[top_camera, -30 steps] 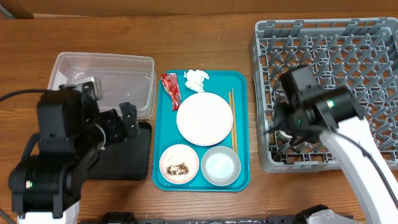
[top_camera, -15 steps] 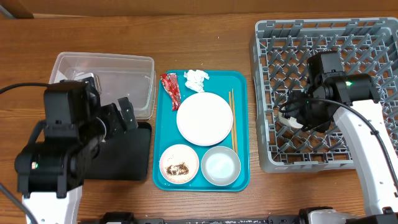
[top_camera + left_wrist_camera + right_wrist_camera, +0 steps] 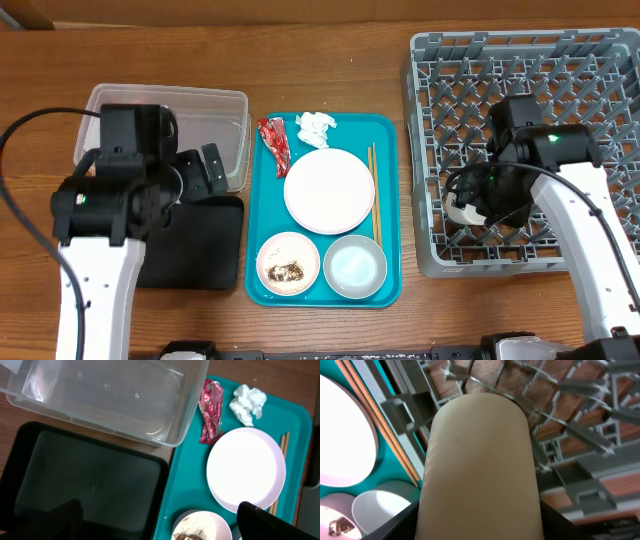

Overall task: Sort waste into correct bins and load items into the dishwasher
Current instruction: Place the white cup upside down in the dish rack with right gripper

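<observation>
Overhead: hovering with left claw [image 3: 203, 172], fingers spreading wide, over border of clear tub [image 3: 165, 105] and black tray [image 3: 200, 250]. Seeing red wrapper [image 3: 274, 145], tissue [image 3: 315, 126], plate [image 3: 329, 190], chopsticks [image 3: 373, 195] on teal tray [image 3: 388, 132], right of this claw. Clasping white cup [image 3: 460, 212] with right claw [image 3: 468, 205] over grey rack [image 3: 520, 70].
Left wrist: viewing black tray under one finger [image 3: 60, 520], scrap bowl [image 3: 200, 529] by other finger.
Right wrist: squeezing cup between both fingers, rack lattice lying behind, empty bowl [image 3: 380, 510] at left.
</observation>
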You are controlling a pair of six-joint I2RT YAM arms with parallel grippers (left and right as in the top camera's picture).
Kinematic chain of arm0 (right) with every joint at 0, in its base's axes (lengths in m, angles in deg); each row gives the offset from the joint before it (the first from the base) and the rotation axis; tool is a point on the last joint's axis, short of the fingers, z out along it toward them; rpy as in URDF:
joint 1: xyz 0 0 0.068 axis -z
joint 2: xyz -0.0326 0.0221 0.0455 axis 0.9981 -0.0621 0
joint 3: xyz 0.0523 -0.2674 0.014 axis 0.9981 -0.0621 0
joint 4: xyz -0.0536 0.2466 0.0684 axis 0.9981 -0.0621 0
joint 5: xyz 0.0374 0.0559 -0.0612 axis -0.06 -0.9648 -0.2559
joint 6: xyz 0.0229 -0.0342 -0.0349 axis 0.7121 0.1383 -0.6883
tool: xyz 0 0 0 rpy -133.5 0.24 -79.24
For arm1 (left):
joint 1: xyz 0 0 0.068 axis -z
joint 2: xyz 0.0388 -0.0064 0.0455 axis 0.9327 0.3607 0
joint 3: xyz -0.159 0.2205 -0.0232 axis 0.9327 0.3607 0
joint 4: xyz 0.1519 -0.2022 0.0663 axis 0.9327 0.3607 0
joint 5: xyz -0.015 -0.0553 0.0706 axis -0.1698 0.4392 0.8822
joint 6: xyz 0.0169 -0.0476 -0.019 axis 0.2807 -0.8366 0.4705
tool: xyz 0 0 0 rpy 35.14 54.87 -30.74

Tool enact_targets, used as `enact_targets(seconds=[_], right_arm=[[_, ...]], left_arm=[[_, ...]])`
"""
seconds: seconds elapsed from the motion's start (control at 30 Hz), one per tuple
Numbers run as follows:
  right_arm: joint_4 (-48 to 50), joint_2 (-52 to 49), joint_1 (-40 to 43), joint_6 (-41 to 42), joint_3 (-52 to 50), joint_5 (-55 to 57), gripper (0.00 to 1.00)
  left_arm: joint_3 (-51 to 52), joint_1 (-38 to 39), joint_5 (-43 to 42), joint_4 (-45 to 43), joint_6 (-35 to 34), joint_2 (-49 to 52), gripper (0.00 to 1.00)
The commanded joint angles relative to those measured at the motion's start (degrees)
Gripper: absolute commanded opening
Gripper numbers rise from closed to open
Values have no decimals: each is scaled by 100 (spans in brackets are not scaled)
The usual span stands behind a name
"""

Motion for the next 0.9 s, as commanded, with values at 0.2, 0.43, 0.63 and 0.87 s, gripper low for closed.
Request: enact_targets(seconds=[0.2, 0.43, 0.63, 0.87], right_arm=[[275, 28, -22, -44, -164, -293, 78], [247, 76, -24, -44, 85, -229, 100], [284, 509, -297, -223, 778, -538, 100], [686, 765, -1434, -223, 885, -977, 92]], left_arm=[[-63, -24, 120, 164, 339, 444, 100], [-63, -24, 118, 179, 721, 549, 100], [-63, -24, 118, 170, 719, 616, 100], [-63, -24, 118, 170, 721, 625, 100]])
